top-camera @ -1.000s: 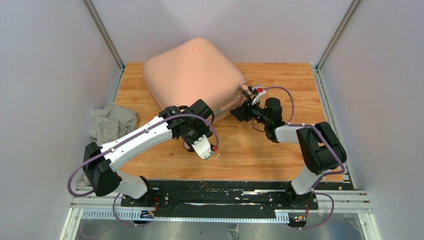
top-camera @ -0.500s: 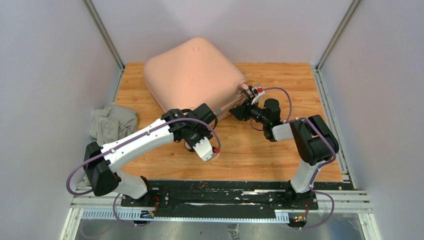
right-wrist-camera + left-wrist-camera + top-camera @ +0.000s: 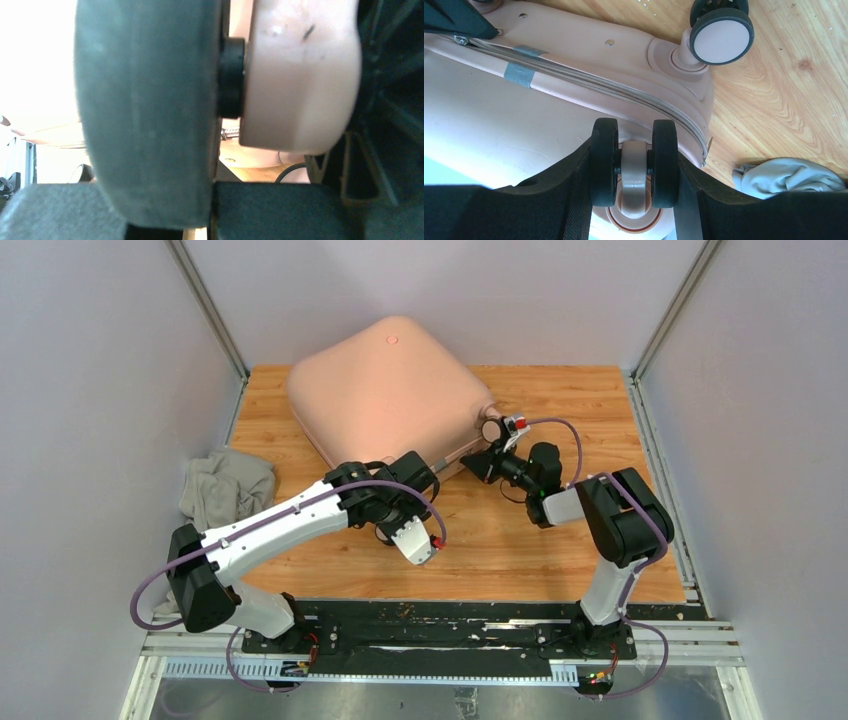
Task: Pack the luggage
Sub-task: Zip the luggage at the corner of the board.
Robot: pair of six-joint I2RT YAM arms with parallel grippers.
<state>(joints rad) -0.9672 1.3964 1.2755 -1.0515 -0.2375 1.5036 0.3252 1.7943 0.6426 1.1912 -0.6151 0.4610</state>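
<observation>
Here the pink suitcase (image 3: pixel 385 390) lies closed, shell up, on the far left-centre part of the wooden table (image 3: pixel 560 400), and a grey cloth (image 3: pixel 225 485) is crumpled at the table's left edge. The left gripper (image 3: pixel 634 150) is clamped on a double wheel (image 3: pixel 664 160) at the case's near corner, one black finger against each outer tyre. The right gripper (image 3: pixel 487 458) sits at the side wheel (image 3: pixel 492 430) on the case's right corner, which fills its wrist view, but I cannot tell whether it squeezes that wheel.
</observation>
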